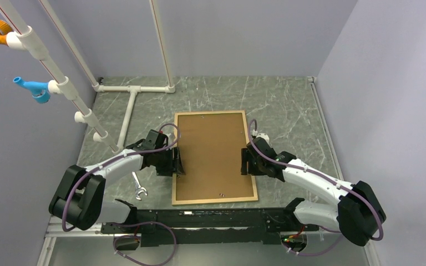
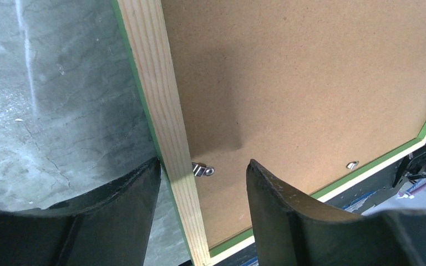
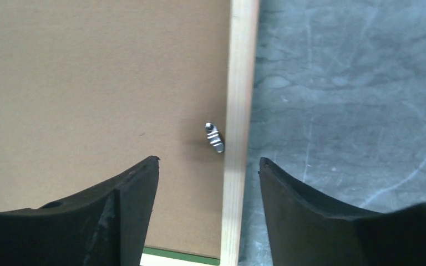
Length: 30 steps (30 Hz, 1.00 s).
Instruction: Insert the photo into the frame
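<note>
top external: seeing the frame [image 1: 211, 112] lying flat on the table [image 1: 288, 105], tan wood up, brown backing board [image 1: 213, 158] filling it. finding left gripper [image 2: 203, 163] and right gripper [image 3: 208, 160] gaping astride opposite rails. catching green edging only in wrist views.

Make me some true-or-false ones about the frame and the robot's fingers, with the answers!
1. The brown backing board sits in the frame. True.
2. The left fingers are shut. False: they are open, one on each side of the frame's left border.
3. A wrench lies left of the frame. True.
4. The frame's green face is up. False: its tan wood face is up.
5. The right fingers are open across the frame's right border. True.
</note>
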{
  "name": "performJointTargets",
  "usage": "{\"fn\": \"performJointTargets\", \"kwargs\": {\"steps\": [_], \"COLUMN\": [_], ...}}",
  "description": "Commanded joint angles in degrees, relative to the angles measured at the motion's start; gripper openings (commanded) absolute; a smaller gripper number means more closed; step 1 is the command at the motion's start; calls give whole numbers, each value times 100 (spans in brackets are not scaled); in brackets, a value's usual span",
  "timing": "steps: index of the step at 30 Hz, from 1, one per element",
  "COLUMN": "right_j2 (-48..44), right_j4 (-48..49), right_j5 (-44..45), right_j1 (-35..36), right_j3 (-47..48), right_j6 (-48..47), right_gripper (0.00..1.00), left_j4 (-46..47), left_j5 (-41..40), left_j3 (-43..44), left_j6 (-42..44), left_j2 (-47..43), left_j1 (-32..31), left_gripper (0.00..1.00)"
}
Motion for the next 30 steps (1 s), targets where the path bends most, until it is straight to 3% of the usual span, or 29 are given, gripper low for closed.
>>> {"fn": "performJointTargets", "kwargs": {"steps": [1, 5, 11, 17, 30], "right_j2": [-50, 269, 1037, 1338, -38], "right_j4": [559, 744, 1238, 1229, 754], "right_j5": [-417, -666, -1737, -2309, -2811], "right_j1": [-35, -364, -1316, -1381, -1161], "right_j3": [29, 116, 104, 260, -528], "right_j6": [111, 9, -88, -117, 469], "right_gripper": [74, 85, 86, 87, 87], "left_j4": [-122, -88, 115, 314, -74], "left_j5": [-148, -160, -40, 458, -179], "left_j3": [130, 163, 285, 357, -68], "left_j6": [99, 105, 125, 35, -515], "left_j2": [-32, 16, 321, 453, -328], "left_j1": [-27, -27, -27, -79, -895], "left_gripper": [64, 64, 64, 63, 64]}}
